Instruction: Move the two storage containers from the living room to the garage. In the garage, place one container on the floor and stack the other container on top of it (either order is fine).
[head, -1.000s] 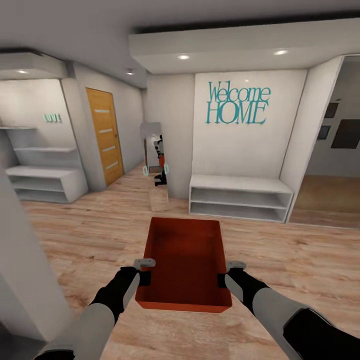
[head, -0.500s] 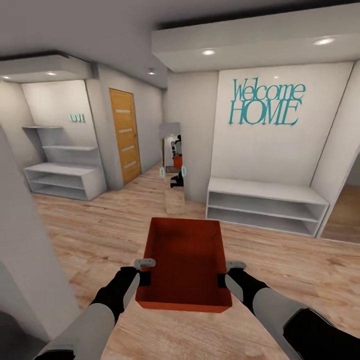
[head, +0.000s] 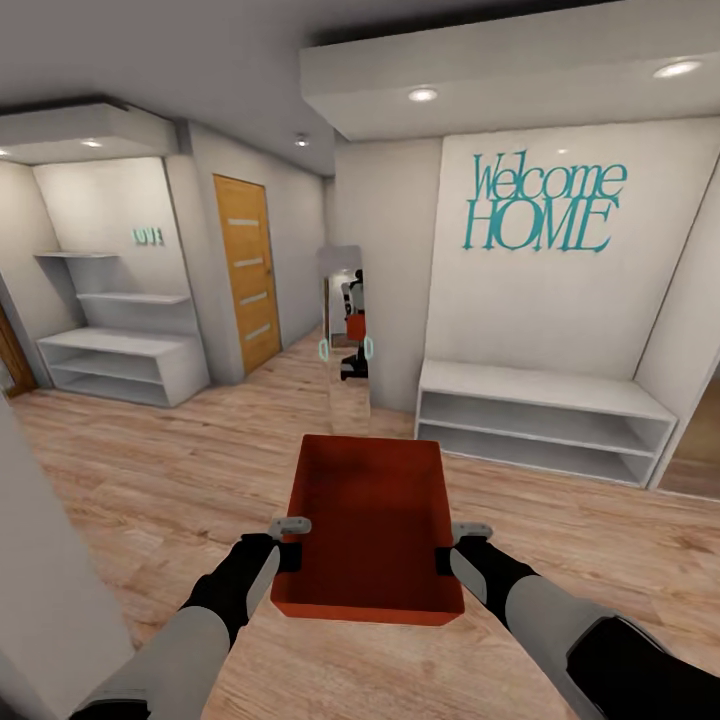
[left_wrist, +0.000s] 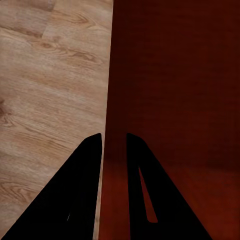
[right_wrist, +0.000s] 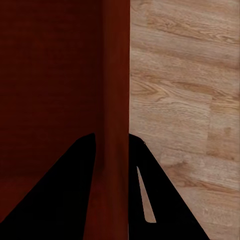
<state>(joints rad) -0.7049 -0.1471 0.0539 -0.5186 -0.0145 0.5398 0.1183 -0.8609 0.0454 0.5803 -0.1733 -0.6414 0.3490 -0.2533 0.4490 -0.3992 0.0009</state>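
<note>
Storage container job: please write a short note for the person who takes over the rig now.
Left gripper: shut on the storage container's left wall.
Right gripper: shut on its right wall.
The container is carried over the wood plank floor, facing the Welcome HOME wall and a white shelf bench.
Done: one container lifted.
Left: reach the garage, set it down, bring and stack the second.

Head camera forward-down; wrist cameras close on shared storage container (head: 372, 520) walls.

An orange-red storage container (head: 372, 525) is held over the wood floor (head: 150, 470) by the left gripper (head: 291, 541) and right gripper (head: 450, 546).
</note>
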